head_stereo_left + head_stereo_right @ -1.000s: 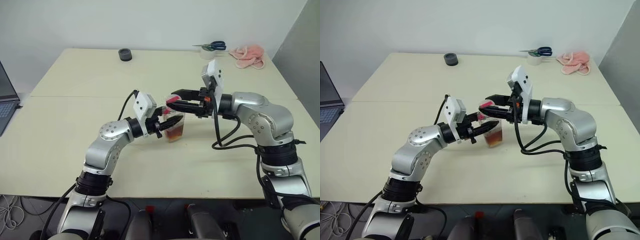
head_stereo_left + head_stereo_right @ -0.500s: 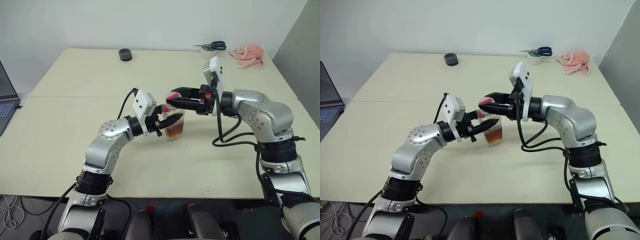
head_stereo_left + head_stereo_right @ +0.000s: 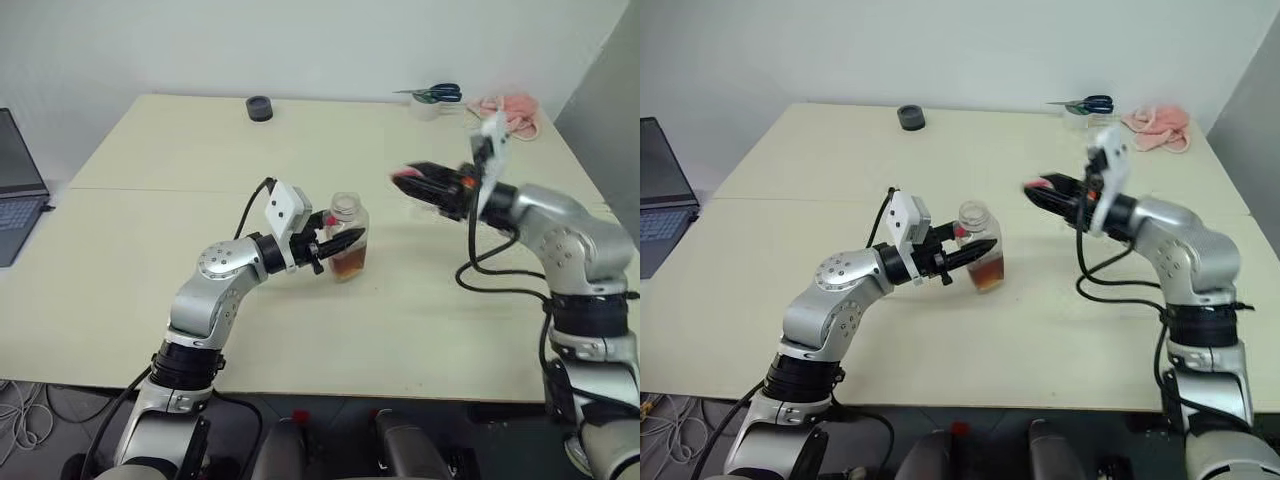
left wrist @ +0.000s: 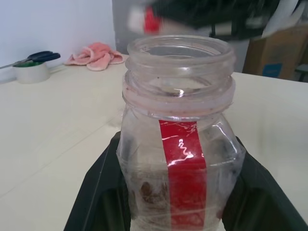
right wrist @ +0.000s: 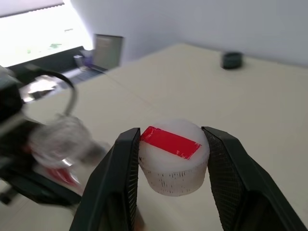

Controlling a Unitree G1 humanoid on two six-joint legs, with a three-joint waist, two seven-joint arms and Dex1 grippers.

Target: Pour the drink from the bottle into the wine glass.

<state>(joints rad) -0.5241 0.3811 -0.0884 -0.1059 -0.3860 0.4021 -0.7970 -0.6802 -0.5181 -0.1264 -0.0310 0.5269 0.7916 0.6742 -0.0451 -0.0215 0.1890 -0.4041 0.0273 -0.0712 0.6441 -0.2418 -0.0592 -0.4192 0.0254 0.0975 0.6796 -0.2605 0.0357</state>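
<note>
Left gripper (image 3: 338, 243) clamped on bottle (image 3: 347, 240), uncapped, upright above table (image 3: 150, 220), mid-front. Right gripper (image 5: 171, 159) pinches cap (image 5: 173, 156), raised, well apart. Beige table; laptop (image 3: 18, 200) left edge; scissors (image 3: 438, 93), pink cloth (image 3: 510, 108), dark puck (image 3: 259, 107) far side. White wall behind.

Bottle (image 4: 179, 144): clear glossy plastic, thin and slightly crinkled, shiny red label strip, ridged neck. Cap (image 5: 174, 157): matt white plastic, fine ribbing on side, glossy red tape on top. Left pincer (image 3: 340, 243), right pincer (image 5: 174, 192): black plastic fingers, smooth, dull sheen. Worktop (image 3: 150, 240): cream, smooth, matt. Towel (image 3: 512, 108): pink soft cloth, crumpled. Arm shells: satin silver metal look.
</note>
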